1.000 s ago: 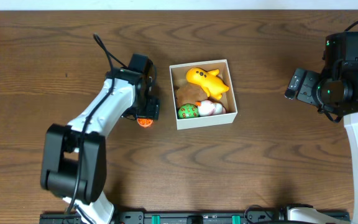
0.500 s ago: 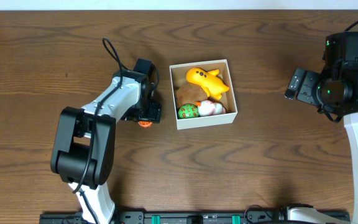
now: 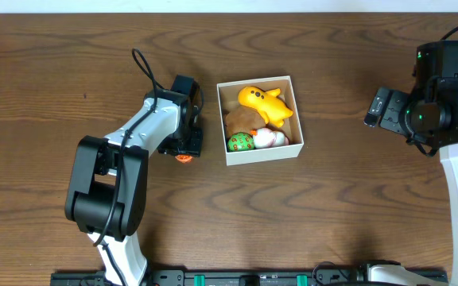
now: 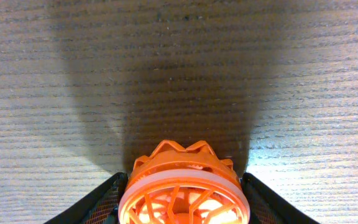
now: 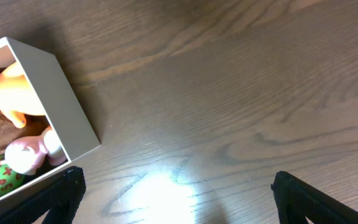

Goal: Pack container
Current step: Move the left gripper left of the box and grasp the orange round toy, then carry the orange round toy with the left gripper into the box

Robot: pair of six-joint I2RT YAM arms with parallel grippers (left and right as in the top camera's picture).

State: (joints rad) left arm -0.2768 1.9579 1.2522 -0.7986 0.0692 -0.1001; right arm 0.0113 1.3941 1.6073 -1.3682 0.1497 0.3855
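Note:
The container point(image 3: 265, 154) is a small white-walled square box at the table's middle, also at the left of the right wrist view point(image 5: 61, 106). It holds a yellow duck toy point(image 3: 262, 102), a brown toy point(image 3: 239, 119), a green spotted ball point(image 3: 240, 142) and a pink-white toy point(image 3: 269, 138). My left gripper point(image 3: 184, 149) is down at the table just left of the box. Its fingers point(image 4: 98, 202) are closing around an orange ribbed wheel toy point(image 4: 184, 180), which also shows overhead point(image 3: 184, 157). My right gripper point(image 3: 374, 107) is open and empty, far right of the box.
Bare brown wood table point(image 3: 332, 206) lies all round the box. The right arm's body point(image 3: 444, 103) stands at the right edge. The left arm's links point(image 3: 106, 183) stretch from the front edge up to the box's left side.
One second ago my left gripper was slightly higher; it came straight down to the table. Over the last half second it has been closing around the orange toy. The right arm has not moved.

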